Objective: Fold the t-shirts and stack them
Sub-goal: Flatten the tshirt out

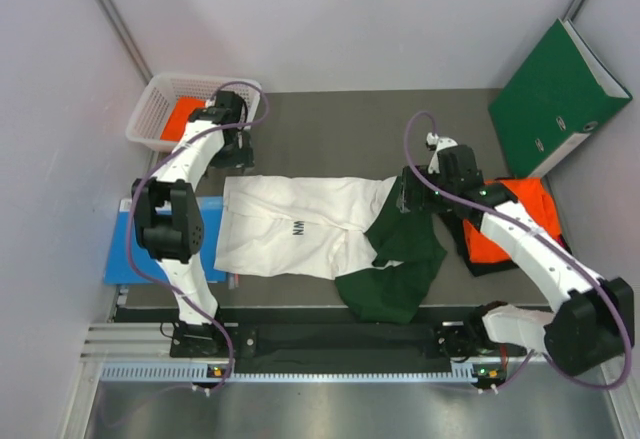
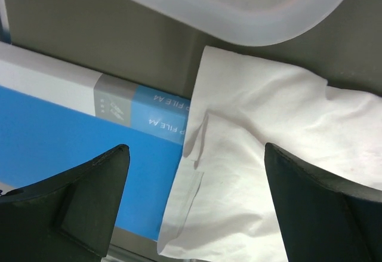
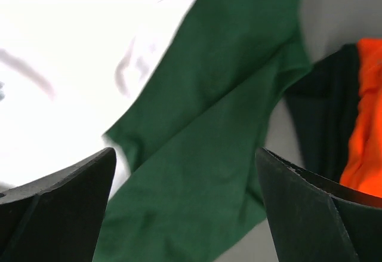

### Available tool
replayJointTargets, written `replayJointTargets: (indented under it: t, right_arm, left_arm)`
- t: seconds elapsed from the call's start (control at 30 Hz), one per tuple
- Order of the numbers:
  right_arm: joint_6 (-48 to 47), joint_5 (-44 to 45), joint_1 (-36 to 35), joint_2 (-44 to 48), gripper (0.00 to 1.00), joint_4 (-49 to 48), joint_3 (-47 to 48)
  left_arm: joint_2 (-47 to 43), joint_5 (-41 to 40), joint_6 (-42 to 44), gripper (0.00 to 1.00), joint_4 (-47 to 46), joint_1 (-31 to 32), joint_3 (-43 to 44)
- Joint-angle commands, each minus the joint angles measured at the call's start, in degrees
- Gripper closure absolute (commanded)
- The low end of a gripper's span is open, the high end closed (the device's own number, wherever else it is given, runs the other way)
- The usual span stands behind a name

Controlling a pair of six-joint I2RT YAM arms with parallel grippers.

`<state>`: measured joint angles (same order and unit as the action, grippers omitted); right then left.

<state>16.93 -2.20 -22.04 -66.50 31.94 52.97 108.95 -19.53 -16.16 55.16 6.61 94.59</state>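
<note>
Left arm (image 1: 190, 159), right arm (image 1: 520, 244), jaws spread wide

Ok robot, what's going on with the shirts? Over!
Left end effector and right end effector open, empty. White shirt spread out, green sleeve crumpled, not stacked. Blue book beside its edge.

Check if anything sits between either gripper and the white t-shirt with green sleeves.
Nothing visible does. The left gripper hangs open over the white t-shirt at its corner, beside the blue book. The right gripper hangs open over its green sleeve. Both wrist views show bare cloth between the jaws, the left one also the edge of the blue book.
</note>
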Motion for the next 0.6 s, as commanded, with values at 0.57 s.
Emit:
replayJointTargets:
  t: [0.57]
  right_arm:
    - [-1.1, 9.6, 5.3, -29.8, 0.11, -22.0, 8.8]
  left_arm:
    - [14.5, 5.6, -0.2, 0.07, -6.2, -0.4, 8.7]
